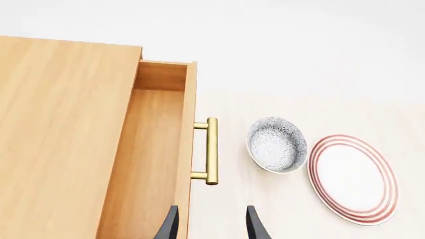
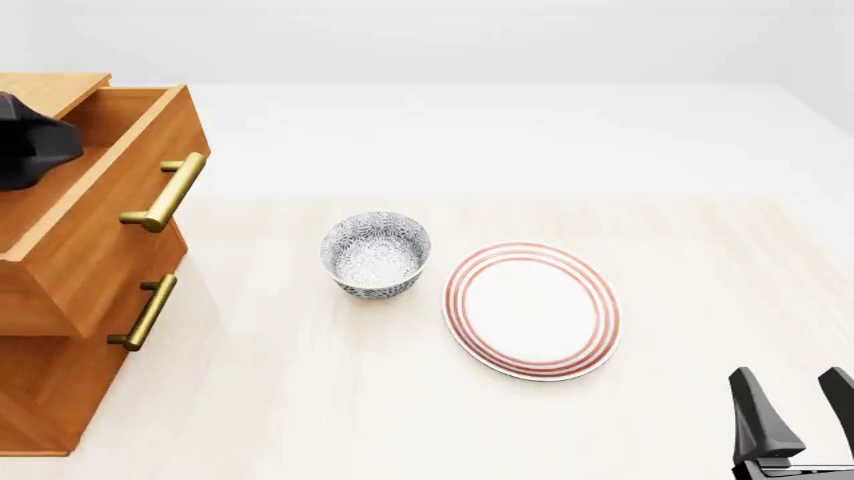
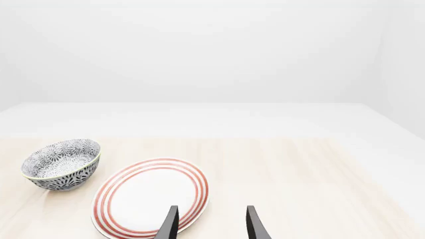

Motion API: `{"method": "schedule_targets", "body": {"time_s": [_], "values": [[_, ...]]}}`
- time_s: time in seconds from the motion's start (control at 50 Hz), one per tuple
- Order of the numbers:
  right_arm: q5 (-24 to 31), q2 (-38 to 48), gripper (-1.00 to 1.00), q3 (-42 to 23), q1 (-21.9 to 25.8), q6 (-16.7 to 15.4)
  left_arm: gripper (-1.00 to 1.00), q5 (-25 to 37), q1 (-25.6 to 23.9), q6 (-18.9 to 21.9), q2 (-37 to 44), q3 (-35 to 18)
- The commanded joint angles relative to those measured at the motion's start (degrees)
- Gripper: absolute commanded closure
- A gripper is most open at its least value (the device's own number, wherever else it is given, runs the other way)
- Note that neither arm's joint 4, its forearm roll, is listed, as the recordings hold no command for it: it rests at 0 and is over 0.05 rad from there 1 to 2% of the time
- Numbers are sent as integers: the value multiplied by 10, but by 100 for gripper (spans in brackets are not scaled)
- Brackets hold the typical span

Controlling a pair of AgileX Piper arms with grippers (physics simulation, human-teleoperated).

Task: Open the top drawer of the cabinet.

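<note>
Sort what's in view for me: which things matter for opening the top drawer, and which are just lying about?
Part of the job:
- top drawer, already pulled out
- its brass handle
- cabinet
- left gripper, open, near the handle

Just lying about:
- patterned bowl
- red-ringed plate
- right gripper, open, idle at the near right

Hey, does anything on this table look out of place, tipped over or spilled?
Nothing stands out. The top drawer is pulled out, as intended; the bowl sits upright and the plate lies flat beside it.
</note>
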Motion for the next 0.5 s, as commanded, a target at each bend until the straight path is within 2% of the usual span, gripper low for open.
{"method": "schedule_targets", "body": {"time_s": [0.02,0.3,0.5], "values": [[0,-1,-100,1,0,0,-100,32,5,-8,48,-30],[0,-1,-100,1,0,0,-100,55,18,3,91,-50],[0,-1,-100,1,0,0,-100,43,26,1,98,-35]]}}
